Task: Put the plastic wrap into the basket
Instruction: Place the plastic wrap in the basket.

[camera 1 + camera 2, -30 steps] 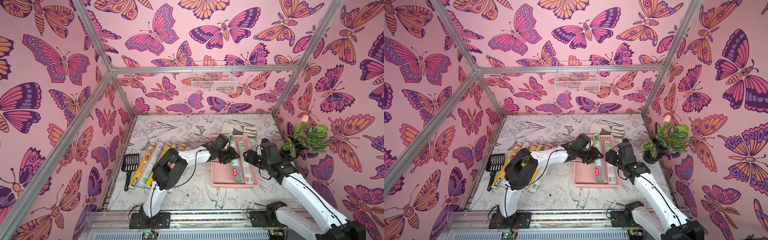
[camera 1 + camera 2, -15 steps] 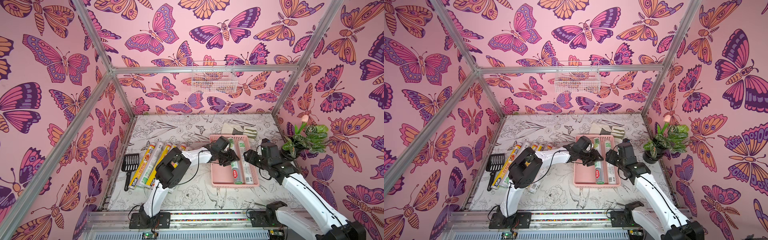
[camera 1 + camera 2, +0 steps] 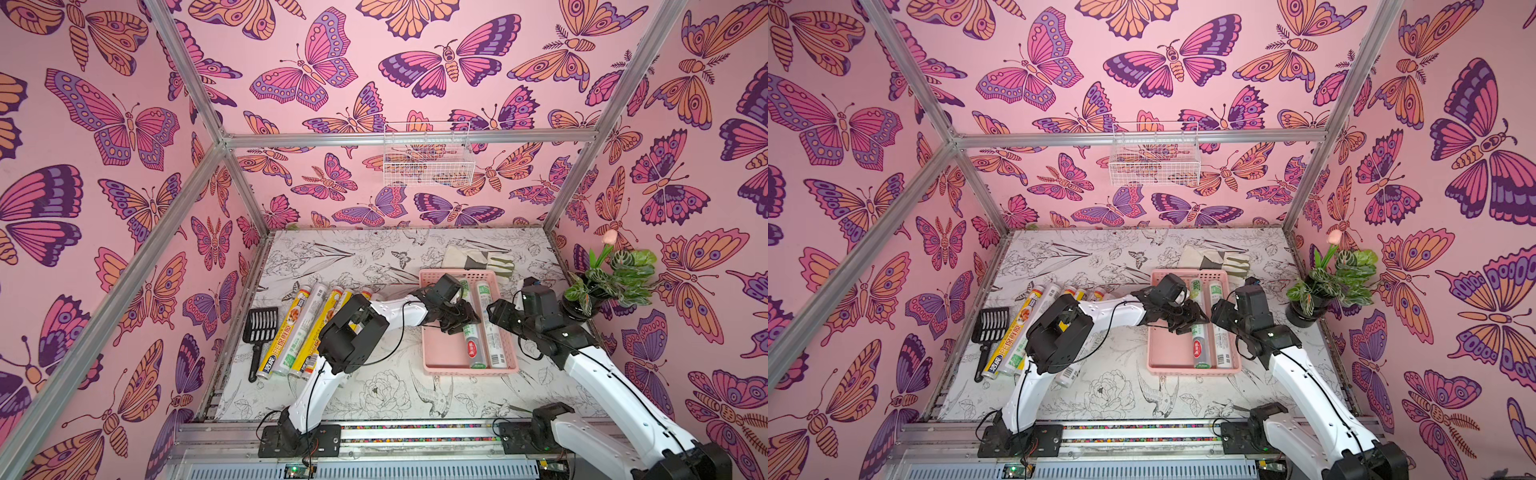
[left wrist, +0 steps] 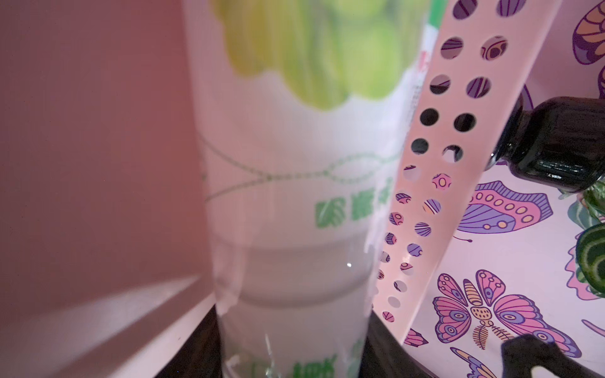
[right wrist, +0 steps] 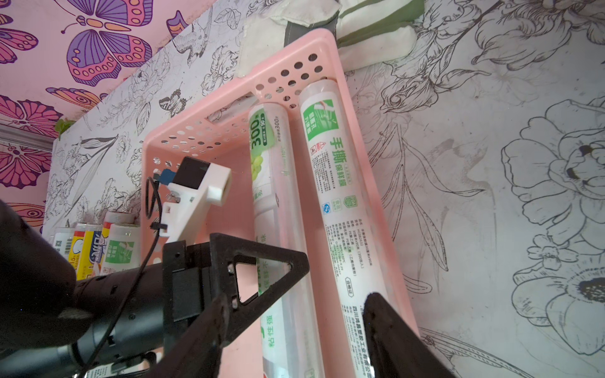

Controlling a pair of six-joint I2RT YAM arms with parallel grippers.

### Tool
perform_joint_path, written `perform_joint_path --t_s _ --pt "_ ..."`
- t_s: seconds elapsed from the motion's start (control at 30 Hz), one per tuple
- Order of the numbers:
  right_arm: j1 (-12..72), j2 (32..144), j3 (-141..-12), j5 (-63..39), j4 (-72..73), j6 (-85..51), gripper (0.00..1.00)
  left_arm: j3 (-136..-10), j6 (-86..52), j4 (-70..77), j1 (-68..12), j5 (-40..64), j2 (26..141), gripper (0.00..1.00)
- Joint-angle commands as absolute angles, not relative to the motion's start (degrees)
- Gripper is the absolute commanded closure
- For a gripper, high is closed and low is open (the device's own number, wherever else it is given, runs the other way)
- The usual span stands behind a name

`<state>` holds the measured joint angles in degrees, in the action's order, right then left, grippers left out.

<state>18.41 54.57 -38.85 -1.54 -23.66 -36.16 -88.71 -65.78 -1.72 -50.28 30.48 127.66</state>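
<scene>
The pink basket [image 3: 469,369] [image 3: 1192,371] stands right of centre on the table. Two whitish rolls of plastic wrap with green print lie side by side in it. My left gripper [image 3: 459,322] [image 3: 1187,320] [image 4: 291,355] is easing open around the inner roll [image 3: 473,349] [image 4: 294,196] [image 5: 268,163], which rests on the basket floor. The outer roll [image 3: 492,340] [image 5: 330,163] lies against the right wall. My right gripper [image 3: 494,311] [image 5: 294,343] hovers open over both rolls, holding nothing. Several more rolls [image 3: 291,332] [image 5: 88,248], yellow and whitish, lie on the table at the left.
A black slotted scoop [image 3: 259,328] lies left of the loose rolls. A folded glove [image 3: 478,259] touches the basket's far end. A potted plant [image 3: 611,278] stands by the right wall. A white wire basket [image 3: 428,158] hangs on the back wall.
The roll in my left gripper has come down from a slant to lie flat beside the other roll in the basket. The left jaws have eased slightly. The right gripper has hardly moved.
</scene>
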Motion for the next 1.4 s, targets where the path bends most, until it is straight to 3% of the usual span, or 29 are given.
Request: perform_joint_path --t_s 0.0,0.47,0.77,0.9,1.03,1.37 --pt "18.0 54.1 -38.4 -0.8 -24.8 -35.9 0.31 -90.1 -65.4 0.7 -50.4 32.4 127.6 0.42" --pt "18.0 54.1 -38.8 -1.8 -23.9 -36.3 0.31 -88.5 -61.8 -2.1 -50.5 31.3 123.8 0.37" --pt "17.9 53.0 -39.1 -11.4 -15.3 -36.1 0.32 -81.3 -44.8 -8.8 -48.7 20.7 109.2 0.39" --pt "19.0 56.6 -40.3 -19.4 -9.2 -38.2 0.36 -74.3 -36.3 -11.6 -48.5 10.1 100.0 0.41" --pt "24.2 62.8 -44.9 -18.3 -10.0 -35.9 0.38 -64.9 -31.9 -14.7 -47.4 -0.2 90.5 0.43" --pt "44.4 78.8 -58.7 -6.3 -16.7 -25.7 0.41 -43.0 -33.7 -22.3 -42.2 -10.8 65.3 0.37"
